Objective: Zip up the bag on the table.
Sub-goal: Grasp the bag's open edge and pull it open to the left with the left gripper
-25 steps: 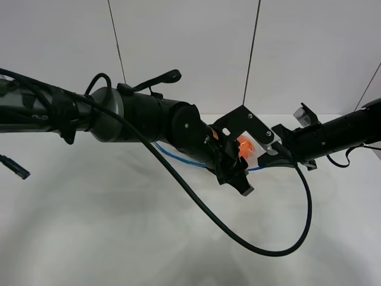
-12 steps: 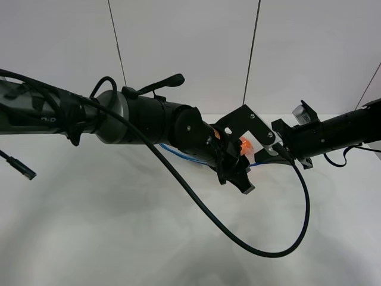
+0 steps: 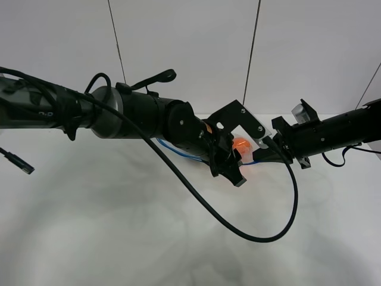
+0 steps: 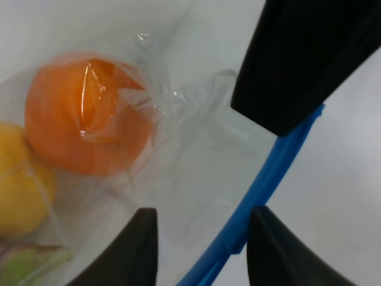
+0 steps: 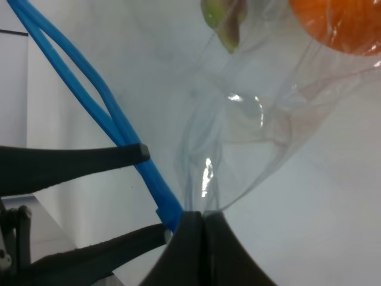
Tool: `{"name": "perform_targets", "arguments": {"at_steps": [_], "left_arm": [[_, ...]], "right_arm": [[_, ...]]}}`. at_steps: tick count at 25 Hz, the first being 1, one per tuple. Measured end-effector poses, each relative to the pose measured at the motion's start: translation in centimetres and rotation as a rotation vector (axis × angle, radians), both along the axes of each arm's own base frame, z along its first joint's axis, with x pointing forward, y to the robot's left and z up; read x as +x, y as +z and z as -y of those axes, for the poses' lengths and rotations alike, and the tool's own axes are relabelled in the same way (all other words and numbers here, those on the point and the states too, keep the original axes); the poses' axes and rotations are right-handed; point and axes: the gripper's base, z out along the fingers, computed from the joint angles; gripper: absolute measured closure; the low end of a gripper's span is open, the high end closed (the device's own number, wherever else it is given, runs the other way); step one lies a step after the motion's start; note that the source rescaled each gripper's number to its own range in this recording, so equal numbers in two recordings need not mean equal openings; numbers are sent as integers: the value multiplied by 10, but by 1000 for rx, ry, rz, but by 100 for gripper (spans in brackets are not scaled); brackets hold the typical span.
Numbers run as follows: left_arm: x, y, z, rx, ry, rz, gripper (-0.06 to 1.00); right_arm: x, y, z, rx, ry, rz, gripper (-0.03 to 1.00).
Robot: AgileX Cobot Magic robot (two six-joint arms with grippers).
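On the smooth white table (image 3: 119, 226) the crinkly clear bag (image 4: 196, 149) lies at the far middle, seemingly barely zipped: its blue strip (image 4: 272, 179) splits in two beyond the left gripper (image 4: 202, 238), whose spread jaws straddle it. The right gripper (image 5: 199, 223) pinches the bag's end, near a round orange (image 4: 89, 113)

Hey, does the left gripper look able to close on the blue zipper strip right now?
Probably yes. The blue zipper strip runs between the open fingers of the left gripper, with only clear plastic beside it. The right gripper pinches the bag farther along, clear of those fingers.
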Motion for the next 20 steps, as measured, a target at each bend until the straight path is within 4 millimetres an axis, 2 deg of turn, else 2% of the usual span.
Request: {"name": "perform_targets", "arguments": {"at_steps": [15,20], "left_arm": [[-6,-1,6,49,-86,48,41],[-4,-23,8,81,-89,20,41]], "right_arm": [[0,0,0,-1,6,10,97],[0,0,0,-2,6,11,97]]}}
